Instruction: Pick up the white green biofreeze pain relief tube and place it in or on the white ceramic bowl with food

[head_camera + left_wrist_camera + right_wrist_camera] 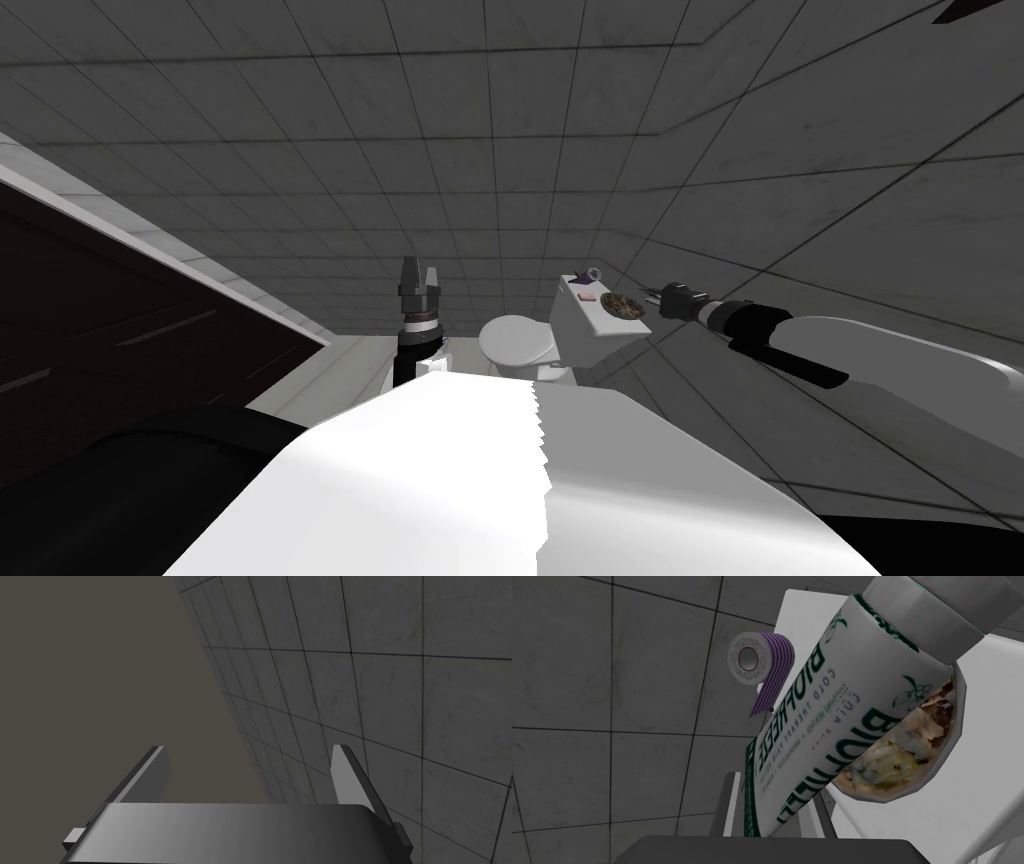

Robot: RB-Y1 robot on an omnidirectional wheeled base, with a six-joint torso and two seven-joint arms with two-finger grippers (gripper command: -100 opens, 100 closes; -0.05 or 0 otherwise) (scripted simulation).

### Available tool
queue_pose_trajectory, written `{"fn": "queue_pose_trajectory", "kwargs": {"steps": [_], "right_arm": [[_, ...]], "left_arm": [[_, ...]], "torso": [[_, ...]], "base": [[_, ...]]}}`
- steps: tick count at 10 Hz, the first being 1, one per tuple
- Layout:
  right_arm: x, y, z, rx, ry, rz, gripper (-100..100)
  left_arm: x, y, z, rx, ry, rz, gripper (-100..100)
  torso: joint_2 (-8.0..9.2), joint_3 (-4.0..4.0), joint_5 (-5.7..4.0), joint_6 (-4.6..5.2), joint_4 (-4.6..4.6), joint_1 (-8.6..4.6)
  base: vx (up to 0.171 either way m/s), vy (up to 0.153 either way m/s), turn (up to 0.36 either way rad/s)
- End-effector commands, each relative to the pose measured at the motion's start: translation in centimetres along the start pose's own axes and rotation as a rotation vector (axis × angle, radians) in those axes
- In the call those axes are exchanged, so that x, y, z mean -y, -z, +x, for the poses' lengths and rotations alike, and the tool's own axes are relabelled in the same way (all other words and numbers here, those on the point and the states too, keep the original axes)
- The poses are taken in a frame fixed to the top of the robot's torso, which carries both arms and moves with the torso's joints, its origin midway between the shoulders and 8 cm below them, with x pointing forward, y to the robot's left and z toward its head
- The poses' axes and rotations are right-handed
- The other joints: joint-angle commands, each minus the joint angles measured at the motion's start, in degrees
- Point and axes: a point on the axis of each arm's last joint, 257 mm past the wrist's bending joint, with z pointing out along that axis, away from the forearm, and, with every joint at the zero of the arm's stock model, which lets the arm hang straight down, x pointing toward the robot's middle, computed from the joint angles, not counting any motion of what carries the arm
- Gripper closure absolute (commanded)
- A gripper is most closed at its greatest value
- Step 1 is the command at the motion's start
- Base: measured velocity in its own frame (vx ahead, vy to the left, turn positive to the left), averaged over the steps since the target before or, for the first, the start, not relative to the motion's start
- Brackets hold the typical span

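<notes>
The white Biofreeze tube point(832, 706) with green lettering is held by its flat end in my right gripper point(774, 816), whose fingers point(728, 806) press its sides. Its grey cap point(937, 606) points away from my hand, and its body lies slanted across the white bowl of food point(912, 751). Whether it touches the food I cannot tell. In the head view the bowl point(622, 303) sits on the toilet tank lid point(600, 322), with the right gripper point(652, 296) at its right rim. My left gripper point(420, 275) is raised left of the toilet, open point(250, 776) and holding nothing.
A purple-striped paper roll point(759, 661) stands on the far end of the lid point(992, 751), and a small pink item point(588, 296) lies beside the bowl. The white toilet seat point(515, 340) is below. A dark cabinet point(120, 320) runs along the left; grey tiled walls enclose the corner.
</notes>
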Motion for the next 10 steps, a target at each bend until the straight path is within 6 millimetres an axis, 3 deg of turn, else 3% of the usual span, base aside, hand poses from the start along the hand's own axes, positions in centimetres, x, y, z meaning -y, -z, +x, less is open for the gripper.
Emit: {"fn": "queue_pose_trajectory", "kwargs": {"steps": [1, 5, 6, 7, 10], "right_arm": [[0.0, 0.0, 0.0, 0.000, 0.000, 0.000, -100], [0.0, 0.0, 0.0, 0.000, 0.000, 0.000, -100], [0.0, 0.0, 0.0, 0.000, 0.000, 0.000, 0], [1.2, 0.0, -0.3, 0.005, 0.007, 0.007, -100], [2.3, -0.1, -0.8, 0.012, 0.015, 0.014, -100]], "left_arm": [[0.0, 0.0, 0.0, 0.000, 0.000, 0.000, 0], [0.0, 0.0, 0.0, 0.000, 0.000, 0.000, 0], [0.0, 0.0, 0.0, 0.000, 0.000, 0.000, 0], [0.0, 0.0, 0.0, 0.000, 0.000, 0.000, 0], [0.0, 0.0, 0.0, 0.000, 0.000, 0.000, 0]], "torso": [[0.00, 0.00, 0.00, 0.00, 0.00, 0.00], [0.28, 0.17, 0.02, 0.01, 0.08, 0.06], [0.29, 0.18, 0.02, 0.01, 0.08, 0.07], [0.29, 0.18, 0.02, 0.01, 0.08, 0.07], [0.31, 0.20, 0.04, 0.03, 0.09, 0.07]], "base": [[0.009, -0.001, 0.001], [0.000, 0.000, 0.000], [0.000, 0.000, 0.000], [-0.002, -0.006, -0.103], [-0.003, -0.005, -0.068]]}}
